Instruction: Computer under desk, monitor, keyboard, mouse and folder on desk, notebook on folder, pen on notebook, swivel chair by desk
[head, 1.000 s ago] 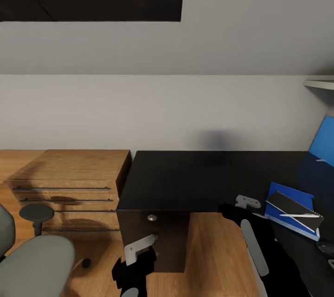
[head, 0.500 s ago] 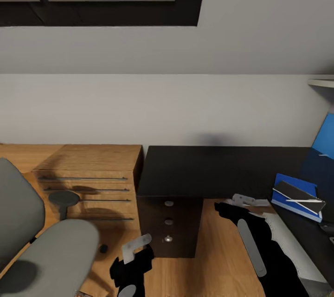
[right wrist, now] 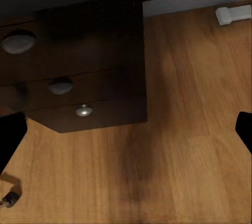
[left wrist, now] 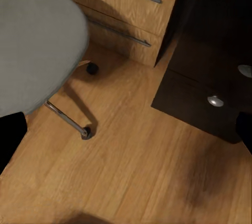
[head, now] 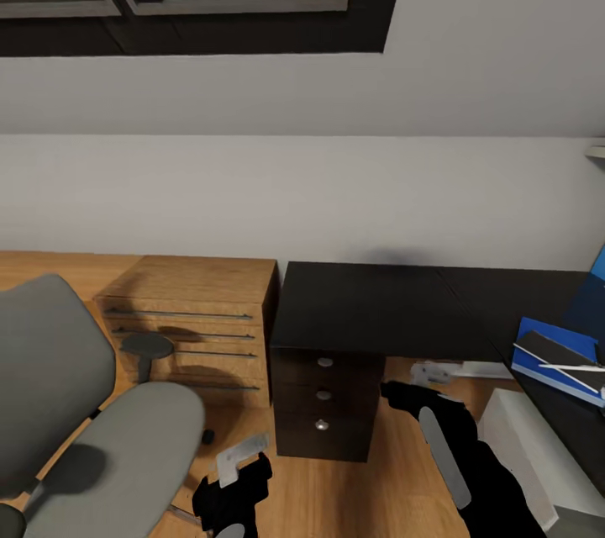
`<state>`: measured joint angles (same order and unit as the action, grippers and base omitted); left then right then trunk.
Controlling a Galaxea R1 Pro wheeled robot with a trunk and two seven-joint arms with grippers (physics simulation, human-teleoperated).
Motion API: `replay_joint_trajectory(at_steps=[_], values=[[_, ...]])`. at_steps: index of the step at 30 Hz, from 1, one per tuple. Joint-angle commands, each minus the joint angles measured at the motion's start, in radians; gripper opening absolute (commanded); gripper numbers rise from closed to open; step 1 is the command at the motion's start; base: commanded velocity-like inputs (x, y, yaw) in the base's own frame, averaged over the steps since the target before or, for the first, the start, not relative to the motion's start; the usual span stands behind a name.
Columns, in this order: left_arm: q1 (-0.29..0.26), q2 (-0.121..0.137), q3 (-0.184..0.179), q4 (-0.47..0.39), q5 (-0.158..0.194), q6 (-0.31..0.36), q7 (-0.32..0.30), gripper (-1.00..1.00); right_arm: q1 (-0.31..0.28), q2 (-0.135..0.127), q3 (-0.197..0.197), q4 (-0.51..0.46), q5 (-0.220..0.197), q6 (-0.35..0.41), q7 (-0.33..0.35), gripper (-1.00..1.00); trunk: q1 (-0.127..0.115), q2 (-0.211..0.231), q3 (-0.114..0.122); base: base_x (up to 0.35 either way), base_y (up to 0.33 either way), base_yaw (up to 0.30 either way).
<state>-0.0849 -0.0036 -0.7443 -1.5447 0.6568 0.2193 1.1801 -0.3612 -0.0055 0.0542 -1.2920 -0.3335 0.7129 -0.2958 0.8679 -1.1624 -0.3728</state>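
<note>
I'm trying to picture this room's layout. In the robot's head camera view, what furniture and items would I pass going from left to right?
swivel chair → light wooden dresser → desk with its dark drawer unit → white computer on the floor → blue folder with the notebook and pen on it.

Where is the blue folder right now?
In the head view the folder lies at the far right on the black desk, with the notebook and pen on top of it, above the white computer.
</note>
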Motion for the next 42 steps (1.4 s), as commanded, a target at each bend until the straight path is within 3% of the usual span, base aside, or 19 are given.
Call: replay_joint_trajectory(at_steps=[1,2,5,8,9,12,13,14,17,18,21,22,24,25,29,34,42], values=[[-0.001,0.016,-0.003,0.022,0.002,-0.013,0.005,1.00,-0.001,0.001,0.016,0.036,-0.010,-0.012,-0.008,1.00,-0.004,0.006,0.002,-0.003,0.002,0.008],[-0.001,0.035,-0.009,0.062,0.003,-0.047,0.004,1.00,0.000,0.003,0.034,0.105,-0.010,-0.050,-0.007,1.00,-0.008,0.013,0.005,-0.002,0.001,0.004],[-0.001,0.046,-0.015,0.108,0.006,-0.074,0.002,1.00,0.012,0.005,0.052,0.199,-0.010,-0.136,-0.006,1.00,-0.019,0.034,0.015,-0.001,0.001,0.003],[-0.001,0.051,-0.017,0.139,0.008,-0.084,0.002,1.00,0.032,0.005,0.064,0.258,-0.009,-0.221,-0.005,1.00,-0.031,0.055,0.024,0.000,0.000,0.001],[-0.001,0.052,-0.021,0.172,0.008,-0.088,0.002,1.00,0.051,0.005,0.078,0.291,-0.008,-0.286,-0.005,1.00,-0.035,0.062,0.027,0.000,0.000,0.000],[-0.001,0.053,-0.039,0.243,0.008,-0.098,0.002,1.00,0.081,0.002,0.115,0.328,-0.002,-0.384,-0.005,1.00,-0.046,0.083,0.037,0.000,0.000,0.000],[-0.001,0.053,-0.055,0.292,0.008,-0.116,0.002,1.00,0.095,0.001,0.141,0.352,0.006,-0.437,-0.006,1.00,-0.050,0.090,0.040,0.000,0.000,0.000],[-0.001,0.053,-0.080,0.378,0.009,-0.185,0.001,1.00,0.111,0.001,0.184,0.423,0.027,-0.526,-0.007,1.00,-0.054,0.097,0.043,0.000,0.000,0.000],[-0.001,0.053,-0.092,0.429,0.009,-0.241,-0.001,1.00,0.116,0.003,0.207,0.489,0.044,-0.595,-0.007,1.00,-0.065,0.118,0.052,0.000,0.000,0.000],[-0.001,0.053,-0.105,0.473,0.010,-0.276,-0.002,1.00,0.119,0.005,0.222,0.552,0.059,-0.669,-0.008,1.00,-0.069,0.125,0.055,0.000,0.000,0.000],[-0.001,0.053,-0.114,0.537,0.012,-0.299,-0.013,1.00,0.121,0.007,0.232,0.635,0.070,-0.772,-0.007,1.00,-0.081,0.146,0.065,0.000,0.000,0.000],[-0.001,0.053,-0.111,0.721,0.103,-0.315,-0.211,1.00,0.122,0.008,0.234,0.890,0.072,-1.090,-0.007,1.00,-0.084,0.153,0.067,0.000,0.000,0.063],[-0.001,0.054,-0.100,0.794,0.172,-0.315,-0.325,1.00,0.121,0.008,0.234,0.946,0.075,-1.212,-0.006,1.00,-0.092,0.167,0.072,0.000,0.000,0.106],[-0.001,0.051,-0.076,0.915,0.228,-0.316,-0.480,1.00,0.121,0.008,0.234,0.980,0.075,-1.287,-0.006,1.00,-0.096,0.174,0.074,0.000,0.000,0.150],[-0.002,0.051,-0.066,0.988,0.241,-0.313,-0.610,1.00,0.120,0.010,0.234,0.989,0.073,-1.302,-0.006,1.00,-0.111,0.202,0.081,0.000,0.000,0.155],[-0.002,0.051,-0.050,1.055,0.246,-0.312,-0.713,1.00,0.120,0.011,0.234,0.991,0.073,-1.309,-0.006,1.00,-0.130,0.237,0.091,0.000,0.000,0.172],[-0.003,0.051,0.016,1.080,0.247,-0.311,-0.801,1.00,0.120,0.012,0.234,0.991,0.076,-1.313,-0.006,1.00,-0.161,0.293,0.112,0.000,0.000,0.228]])
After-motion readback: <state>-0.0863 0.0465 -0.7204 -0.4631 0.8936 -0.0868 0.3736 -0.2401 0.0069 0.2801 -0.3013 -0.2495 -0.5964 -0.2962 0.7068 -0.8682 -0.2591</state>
